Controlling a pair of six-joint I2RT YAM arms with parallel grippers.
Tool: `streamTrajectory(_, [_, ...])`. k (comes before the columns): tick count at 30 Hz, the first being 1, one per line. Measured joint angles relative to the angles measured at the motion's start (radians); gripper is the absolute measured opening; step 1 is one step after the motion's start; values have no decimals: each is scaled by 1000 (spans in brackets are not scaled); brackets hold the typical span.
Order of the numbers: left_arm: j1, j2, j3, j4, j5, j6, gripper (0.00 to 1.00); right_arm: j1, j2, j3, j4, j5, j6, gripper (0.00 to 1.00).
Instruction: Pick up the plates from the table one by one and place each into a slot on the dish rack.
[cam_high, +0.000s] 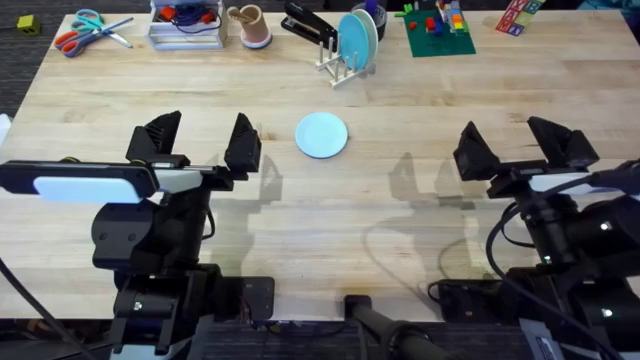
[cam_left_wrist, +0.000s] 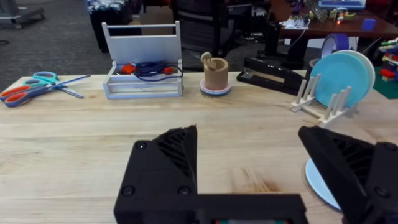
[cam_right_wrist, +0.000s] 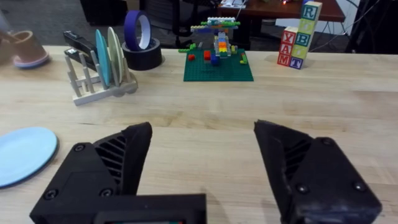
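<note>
Both grippers, left gripper (cam_high: 197, 143) and right gripper (cam_high: 520, 143), hang empty with fingers spread apart, two plates (cam_high: 357, 38) already upright in the dish rack (cam_high: 340, 68), one plate (cam_high: 322, 134) left flat on the table (cam_high: 420, 210) between them.

one plate (cam_high: 322, 134) flat on table (cam_high: 400, 220), two plates (cam_high: 356, 38) in dish rack (cam_high: 340, 66) behind
</note>
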Motion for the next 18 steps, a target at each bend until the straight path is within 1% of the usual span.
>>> streamTrajectory(10, [0,0,0,2,0,1,994,0,0,0,4,-2,0,995])
streamTrajectory(14, [0,0,2,3,0,1,994,0,0,-1,43,-6,0,995])
streamTrajectory(16, [0,0,11,-15,0,1,994,0,0,-1,48,-10,0,995])
streamTrajectory(18, [0,0,40,-56,0,1,993,0,0,0,48,-12,0,995])
